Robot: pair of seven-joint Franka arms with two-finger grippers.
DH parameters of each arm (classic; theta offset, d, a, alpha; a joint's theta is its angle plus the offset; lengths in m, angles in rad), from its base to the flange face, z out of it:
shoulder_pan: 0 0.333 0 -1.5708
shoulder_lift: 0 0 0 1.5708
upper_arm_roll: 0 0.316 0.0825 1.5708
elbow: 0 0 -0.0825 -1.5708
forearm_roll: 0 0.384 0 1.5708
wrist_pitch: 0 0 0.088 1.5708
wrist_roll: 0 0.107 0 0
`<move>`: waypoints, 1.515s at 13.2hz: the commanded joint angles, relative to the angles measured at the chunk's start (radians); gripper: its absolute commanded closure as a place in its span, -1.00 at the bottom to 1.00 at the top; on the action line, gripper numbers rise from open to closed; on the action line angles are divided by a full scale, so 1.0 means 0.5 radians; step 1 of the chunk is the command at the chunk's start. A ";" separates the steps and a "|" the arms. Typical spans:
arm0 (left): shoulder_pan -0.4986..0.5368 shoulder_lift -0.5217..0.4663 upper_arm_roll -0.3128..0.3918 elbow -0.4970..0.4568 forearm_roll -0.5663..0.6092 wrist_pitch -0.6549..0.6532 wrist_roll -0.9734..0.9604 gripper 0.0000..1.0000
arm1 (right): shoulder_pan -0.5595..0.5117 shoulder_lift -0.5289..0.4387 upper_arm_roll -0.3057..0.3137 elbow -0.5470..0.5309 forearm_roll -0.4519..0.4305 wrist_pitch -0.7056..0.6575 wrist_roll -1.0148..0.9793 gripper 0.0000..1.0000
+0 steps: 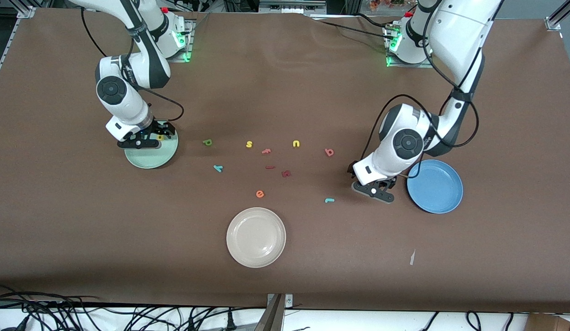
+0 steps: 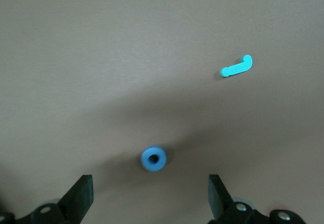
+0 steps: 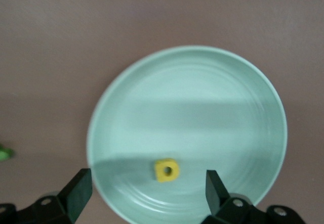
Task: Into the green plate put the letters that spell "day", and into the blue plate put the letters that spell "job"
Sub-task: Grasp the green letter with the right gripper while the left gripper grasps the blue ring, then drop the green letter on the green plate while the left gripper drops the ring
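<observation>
Step in hand: we judge that two things run at once; our right gripper (image 3: pixel 144 193) hangs over the green plate (image 1: pixel 167 154) with the yellow "a" (image 3: pixel 166 170) lying loose in it, and our left gripper (image 2: pixel 151 196) hangs over the blue "o" (image 2: pixel 153 159), on the table just beside the blue plate (image 1: pixel 439 197).
Doing it well, right: we should lift straight up clear of the rim before we swing toward the olive "d" (image 1: pixel 208 142), so the "a" is not dragged out.
Doing it well, left: we should centre the ring between the jaws and come down level; the foam is small and light, so a skewed close could flick it away.
Right fingers: spread wide, holding nothing, one on each side of the "a" and clear of it.
Left fingers: spread wide, empty, not yet touching the "o".
Still on the table: the teal "y" (image 1: pixel 218 168), the teal "j" (image 1: pixel 329 200) and the pink "b" (image 1: pixel 329 152), all between the two plates.
Blue plate: we see nothing in it.
</observation>
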 commanded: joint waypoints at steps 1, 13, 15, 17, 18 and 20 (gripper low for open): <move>-0.036 0.069 0.019 0.012 -0.029 0.105 -0.026 -1.00 | 0.044 0.020 0.138 0.141 0.014 -0.064 0.275 -0.99; 0.010 0.155 0.022 -0.052 -0.001 0.210 -0.014 -0.51 | 0.050 0.438 0.513 0.283 0.032 0.234 1.484 -0.61; 0.007 0.155 0.022 -0.052 -0.001 0.210 -0.020 -0.26 | 0.051 0.428 0.516 0.252 0.032 0.240 1.512 -0.55; 0.004 0.155 0.022 -0.052 -0.001 0.207 -0.020 -0.09 | 0.051 0.416 0.519 0.218 0.032 0.240 1.574 -0.53; 0.001 0.155 0.022 -0.052 -0.004 0.207 -0.020 -0.03 | 0.051 0.413 0.519 0.206 0.032 0.243 1.580 -0.46; -0.011 0.155 0.022 -0.052 -0.001 0.207 -0.020 0.12 | 0.051 0.413 0.526 0.200 0.032 0.270 1.656 -0.39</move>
